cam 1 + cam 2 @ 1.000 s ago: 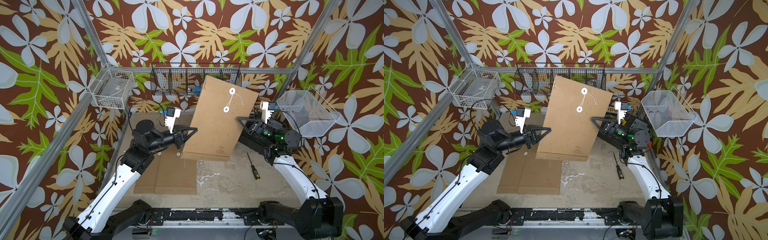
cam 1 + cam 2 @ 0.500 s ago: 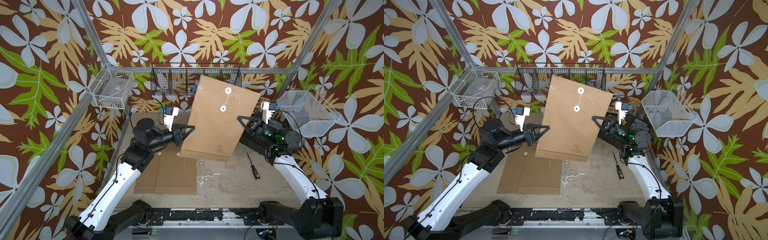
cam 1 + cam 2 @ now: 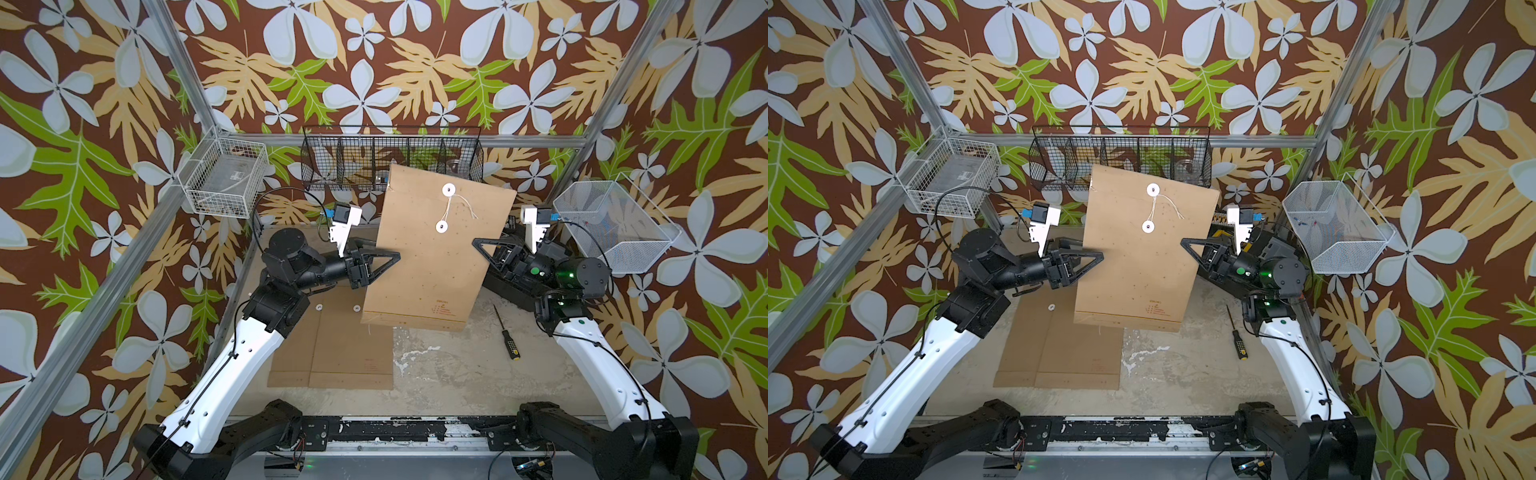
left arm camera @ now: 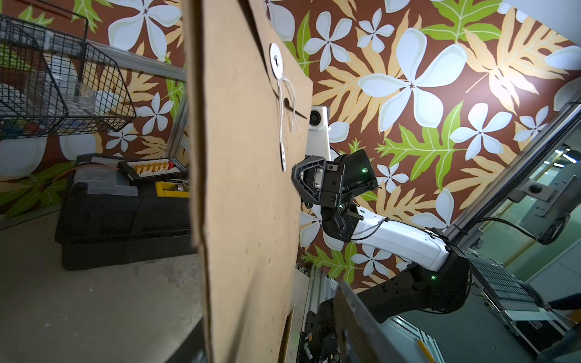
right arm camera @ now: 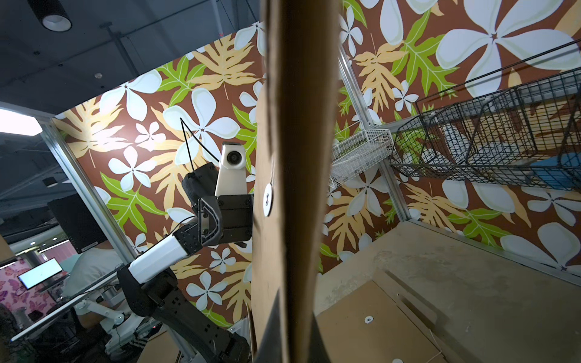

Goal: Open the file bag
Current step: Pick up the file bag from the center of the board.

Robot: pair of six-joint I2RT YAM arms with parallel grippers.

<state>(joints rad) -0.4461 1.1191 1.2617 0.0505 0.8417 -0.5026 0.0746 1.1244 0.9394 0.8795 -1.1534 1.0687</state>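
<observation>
The file bag point(image 3: 432, 257) is a brown paper envelope held upright above the table, also in the other top view point(image 3: 1138, 257). Two white discs point(image 3: 448, 190) sit on its face, with a loose white string point(image 3: 451, 208) running between them. My right gripper point(image 3: 478, 243) is shut on the bag's right edge, and the right wrist view shows both jaws pressed on the paper point(image 5: 292, 157). My left gripper point(image 3: 388, 259) is at the bag's left edge with its jaws open. In the left wrist view one finger point(image 4: 345, 311) stands off the bag point(image 4: 245, 188).
More brown file bags point(image 3: 332, 353) lie flat on the table under the left arm. A screwdriver point(image 3: 508, 341) lies near the right arm. A black wire basket point(image 3: 390, 158) and white baskets point(image 3: 224, 183) point(image 3: 611, 224) hang on the walls. A black toolbox point(image 4: 119, 213) sits at the back.
The right gripper closed on the bag's right edge. The left gripper, shut on the left edge before, has opened. The bag shifted slightly left and stands a little straighter.
</observation>
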